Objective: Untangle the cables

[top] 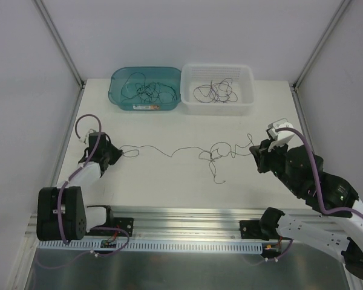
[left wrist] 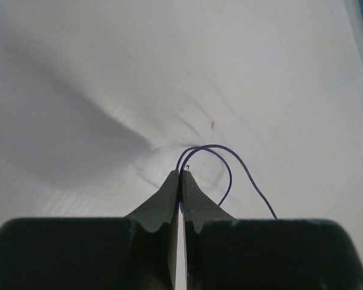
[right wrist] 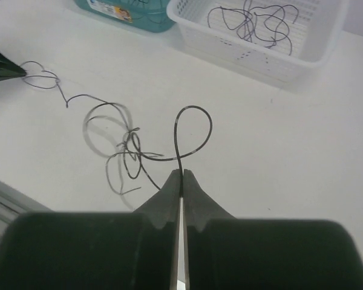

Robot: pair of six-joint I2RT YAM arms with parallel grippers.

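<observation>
Thin dark cables (top: 187, 150) stretch across the white table between my two grippers, with a knot of loops (top: 216, 156) right of centre. My left gripper (top: 113, 152) is shut on one end; in the left wrist view the purple cable (left wrist: 213, 148) loops out of the closed tips (left wrist: 183, 174). My right gripper (top: 255, 158) is shut on the other end; in the right wrist view a cable loop (right wrist: 193, 130) rises from the closed tips (right wrist: 182, 173), and the knot (right wrist: 130, 145) lies to their left. The left gripper's tip shows at the far left there (right wrist: 1, 67).
A teal bin (top: 146, 88) and a white basket (top: 218, 89) stand side by side at the back, each holding several loose cables. They also show in the right wrist view, the basket (right wrist: 260, 51) and the bin (right wrist: 124, 12). An aluminium rail (top: 187, 223) runs along the near edge.
</observation>
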